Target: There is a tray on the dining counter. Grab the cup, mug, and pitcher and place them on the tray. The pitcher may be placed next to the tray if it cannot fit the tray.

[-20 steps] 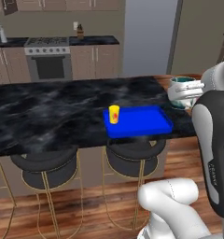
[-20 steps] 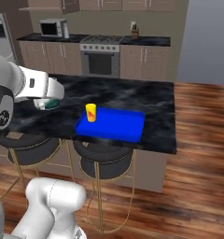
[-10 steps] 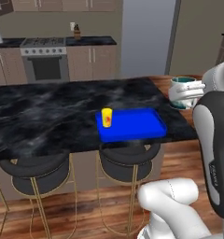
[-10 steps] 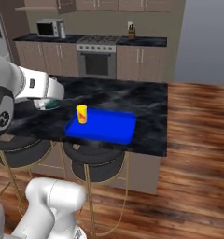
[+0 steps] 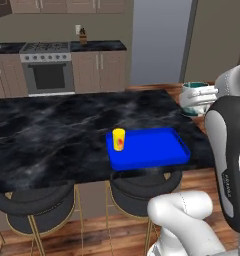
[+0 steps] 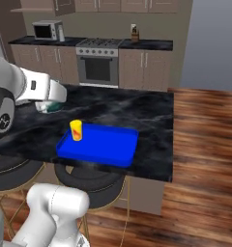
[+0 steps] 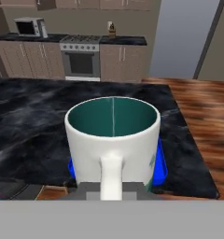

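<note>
The gripper (image 7: 112, 193) is clamping the mug (image 7: 113, 142) by its handle, keeping it upright above the counter (image 5: 52, 135), near the tray (image 5: 152, 150) where the cup (image 5: 119, 139) is already standing

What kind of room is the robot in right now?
Most likely a home kitchen, in simulation: a stove with an oven set among beige cabinets, a microwave on the back worktop, and a black marble dining counter with round stools tucked beneath.
</note>
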Controlling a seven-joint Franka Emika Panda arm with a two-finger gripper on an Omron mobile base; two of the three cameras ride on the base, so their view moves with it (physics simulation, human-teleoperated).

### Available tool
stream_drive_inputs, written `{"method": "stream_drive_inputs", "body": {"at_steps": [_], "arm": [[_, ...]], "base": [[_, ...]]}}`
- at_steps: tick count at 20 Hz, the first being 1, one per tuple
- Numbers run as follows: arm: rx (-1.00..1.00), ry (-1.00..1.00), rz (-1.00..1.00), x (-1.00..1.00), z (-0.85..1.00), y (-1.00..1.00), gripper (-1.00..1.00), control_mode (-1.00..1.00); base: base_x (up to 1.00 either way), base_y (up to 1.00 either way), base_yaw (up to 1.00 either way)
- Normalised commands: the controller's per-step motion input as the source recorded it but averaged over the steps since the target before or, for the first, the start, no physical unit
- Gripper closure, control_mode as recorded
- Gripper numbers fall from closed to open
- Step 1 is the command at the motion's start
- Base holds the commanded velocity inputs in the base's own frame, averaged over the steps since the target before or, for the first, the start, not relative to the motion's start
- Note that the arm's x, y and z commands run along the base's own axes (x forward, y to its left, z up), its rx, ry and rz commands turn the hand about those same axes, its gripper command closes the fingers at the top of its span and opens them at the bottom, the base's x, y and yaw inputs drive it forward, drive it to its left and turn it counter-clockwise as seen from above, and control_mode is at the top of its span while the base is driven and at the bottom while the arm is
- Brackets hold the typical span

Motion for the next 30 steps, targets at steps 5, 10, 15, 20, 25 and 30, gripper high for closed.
{"method": "stream_drive_inputs", "body": {"at_steps": [5,10,15,20,25,30], "arm": [[0.0,0.0,0.0,0.38,-0.3,0.0,1.0,-1.0],[0.0,0.0,0.0,0.66,-0.73,0.0,1.0,-1.0],[0.0,0.0,0.02,0.61,-0.88,0.0,1.0,-1.0],[0.01,0.0,0.23,0.57,-0.75,-0.16,1.0,-1.0],[0.0,0.09,0.16,0.5,-0.45,-0.01,1.0,-1.0],[-0.02,0.18,0.02,0.48,-0.13,0.0,1.0,-1.0]], "base": [[0.16,0.0,0.0],[0.0,0.0,0.0],[0.0,0.0,0.0],[0.0,0.0,0.0],[0.0,0.0,0.0],[0.0,0.0,0.0]]}}
